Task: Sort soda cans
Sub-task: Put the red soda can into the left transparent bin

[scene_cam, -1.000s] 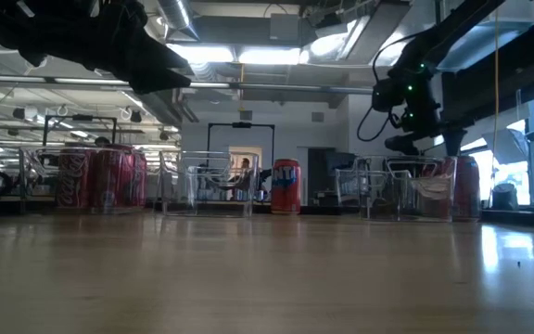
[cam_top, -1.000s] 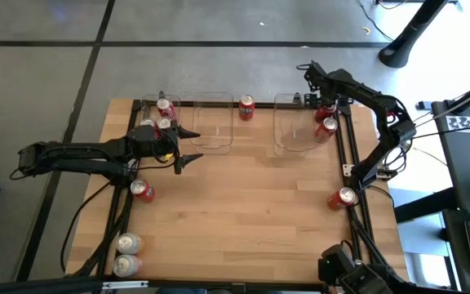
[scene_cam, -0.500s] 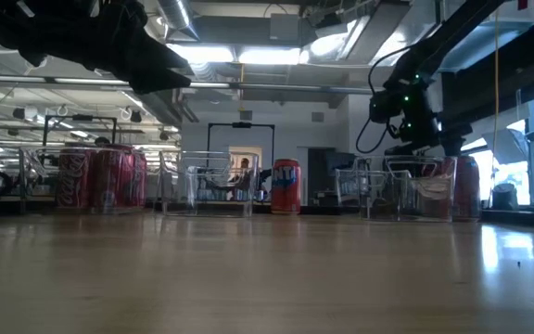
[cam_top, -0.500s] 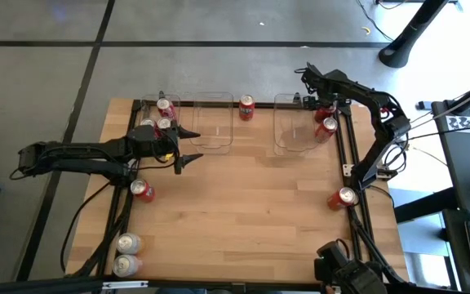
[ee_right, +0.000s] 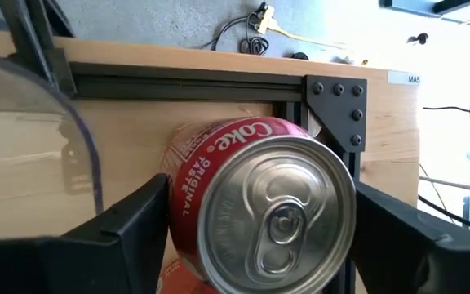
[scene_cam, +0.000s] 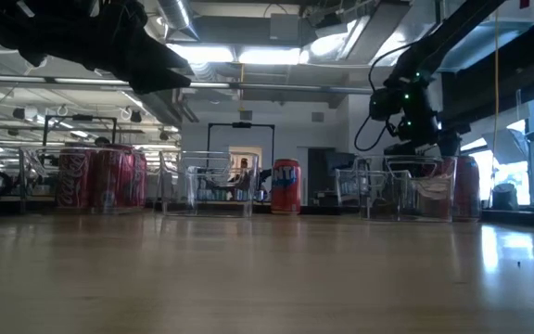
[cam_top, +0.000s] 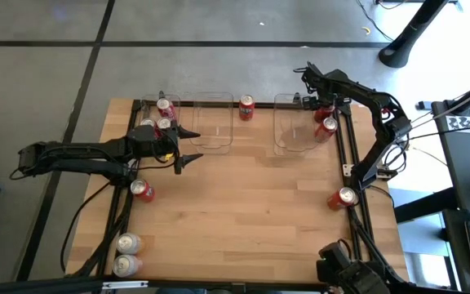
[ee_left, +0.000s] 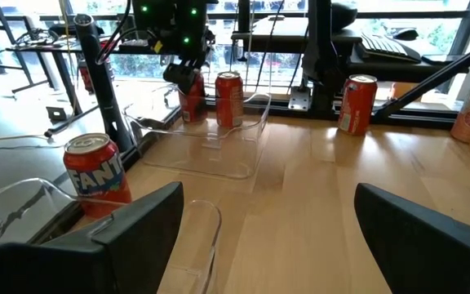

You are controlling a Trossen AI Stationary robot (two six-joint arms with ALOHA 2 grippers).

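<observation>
A red Coke can (ee_right: 251, 188) stands upright on the wood at the table's far right corner, between the right clear bin's wall (ee_right: 72, 131) and the black frame rail. My right gripper (ee_right: 259, 212) reaches down over it, one finger on each side, and shows in the high view (cam_top: 323, 104). A second can (cam_top: 329, 125) stands just nearer. My left gripper (cam_top: 196, 145) hovers open and empty above the table's left, near the left bin, which holds three cans (cam_top: 164, 124). My right gripper has the Coke can between its two fingers, which lie against opposite side walls (ee_right: 182, 188) near the silver top. The fingers (ee_right: 137, 220) come from above, slanting down. The can stands upright with its bottom on the table.
An orange can (cam_top: 246, 106) stands between the middle bin (cam_top: 213, 122) and the right bin (cam_top: 294, 122). Loose cans stand at the left edge (cam_top: 142, 189), the right edge (cam_top: 343, 197) and the near left corner (cam_top: 127, 253). A black frame rail (cam_top: 351, 155) runs along the table's right side.
My right gripper has sunk a little toward the cans at the far right corner and rolled slightly. No can has moved.
</observation>
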